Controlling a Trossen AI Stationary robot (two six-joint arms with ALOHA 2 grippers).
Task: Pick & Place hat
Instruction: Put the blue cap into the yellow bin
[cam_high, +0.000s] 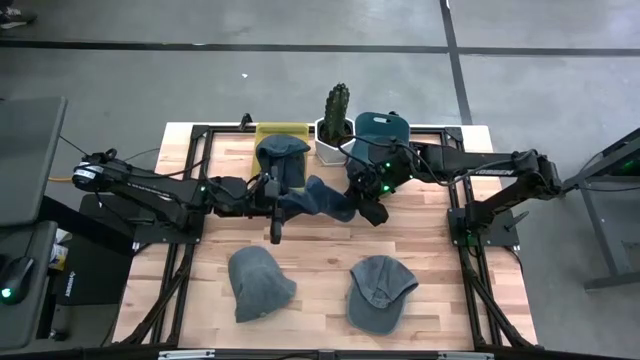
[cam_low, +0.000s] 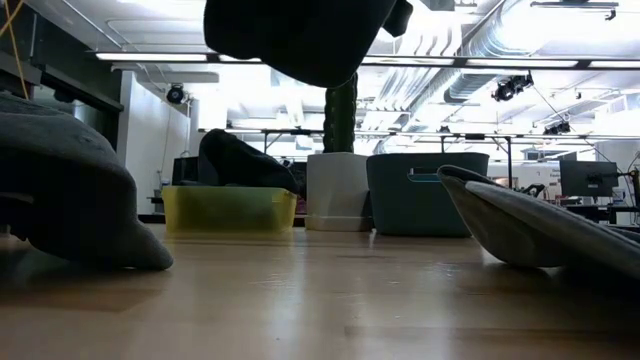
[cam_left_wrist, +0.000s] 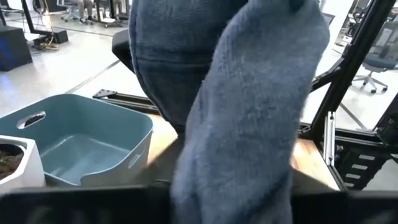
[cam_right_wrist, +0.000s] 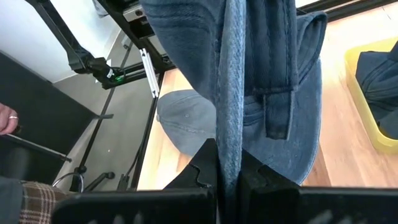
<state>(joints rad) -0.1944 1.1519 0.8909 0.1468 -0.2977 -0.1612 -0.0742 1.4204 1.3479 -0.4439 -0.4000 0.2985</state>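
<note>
Hat of dark blue denim (cam_high: 318, 198) hangs mid-air, the left gripper (cam_high: 272, 196) closing on it and the right gripper (cam_high: 362, 197) clamping it. One hat already fills the yellow plastic bin (cam_high: 262, 132). Two grey caps (cam_high: 262, 283) wait on the wooden table (cam_high: 320, 245).

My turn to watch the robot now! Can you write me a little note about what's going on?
Right tool: shut on the blue hat, held above the table's middle.
Left tool: at the same hat; grip unclear.
Yellow bin: one hat already inside.
Teal bin: looks empty.
Two more hats, one front-left and one front-right, lie on the table.
Left to do: drop off the held hat, then probably those two.
</note>
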